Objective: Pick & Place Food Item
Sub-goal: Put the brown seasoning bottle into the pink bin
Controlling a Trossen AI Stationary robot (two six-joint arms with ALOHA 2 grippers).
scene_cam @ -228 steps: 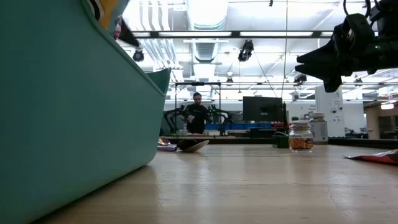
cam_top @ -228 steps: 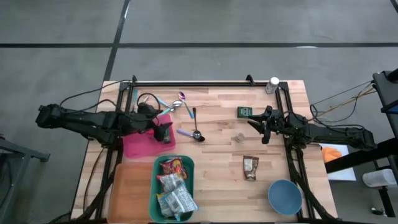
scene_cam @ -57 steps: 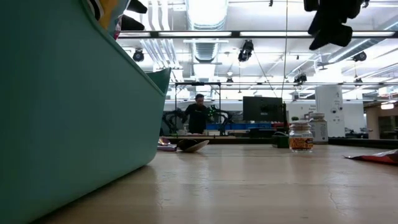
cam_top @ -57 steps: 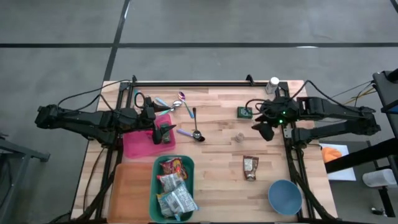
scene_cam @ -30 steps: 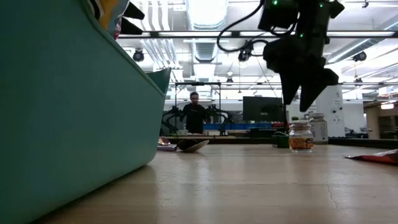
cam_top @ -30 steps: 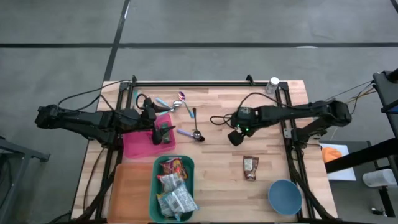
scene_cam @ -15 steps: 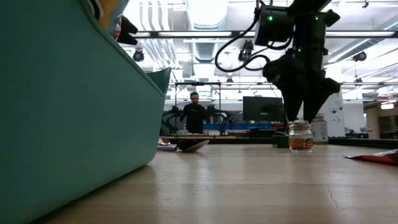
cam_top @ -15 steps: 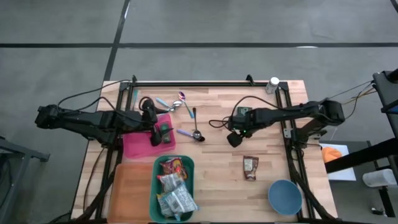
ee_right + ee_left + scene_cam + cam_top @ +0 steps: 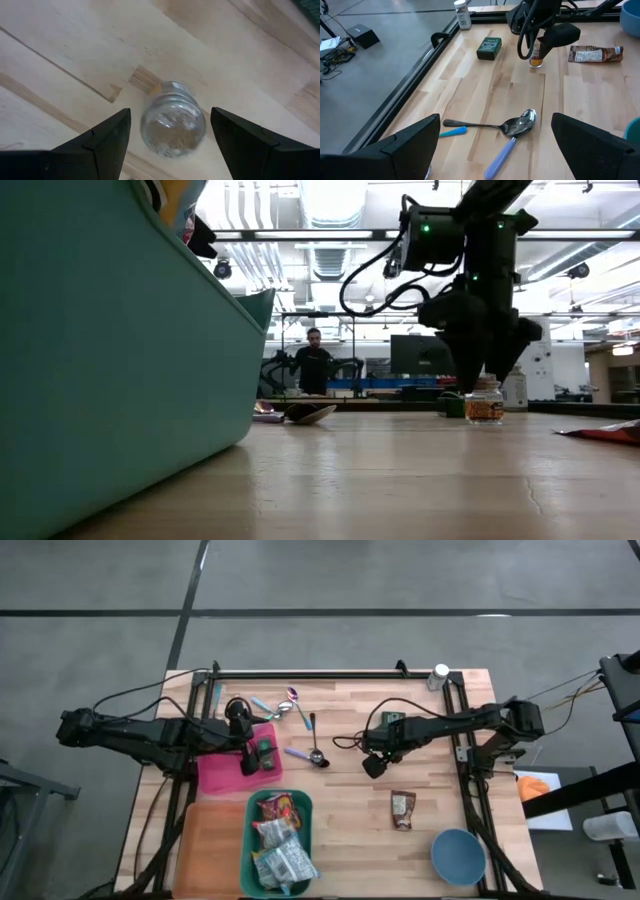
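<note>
Right gripper (image 9: 170, 135) hanging directly over a small glass jar (image 9: 173, 122), fingers spread to either side of the lid and not yet touching it, gripping nothing. Pointing straight down, probably so that the fingers can drop around the jar's neck and close from both sides. Jar standing upright on the bench (image 9: 350, 795) near its middle, a little toward the right edge, amber contents showing through the glass in the low view (image 9: 484, 406).

Looking outward from the jar: a brown snack packet (image 9: 402, 809) lying flat nearer the front edge, a blue bowl (image 9: 458, 855) sitting by the front right corner, a dark green tin (image 9: 489, 48) resting toward the back edge, and a small white bottle (image 9: 440, 673) standing at the back right corner. Two spoons (image 9: 313, 740) lying crossed near the centre of the bench, with a blue-handled utensil (image 9: 453, 131) beside them.

Left gripper (image 9: 262, 752) waiting over a pink tray (image 9: 220, 772) toward the left edge, fingers spread wide and empty, likely parked clear so as not to crowd the working arm. A teal bin (image 9: 254, 840) sitting at the front edge already holding several wrapped packets, seemingly the collecting place for food items. Judging the step in hand as the descent before the grasp, with the jar still to be lifted and carried.
</note>
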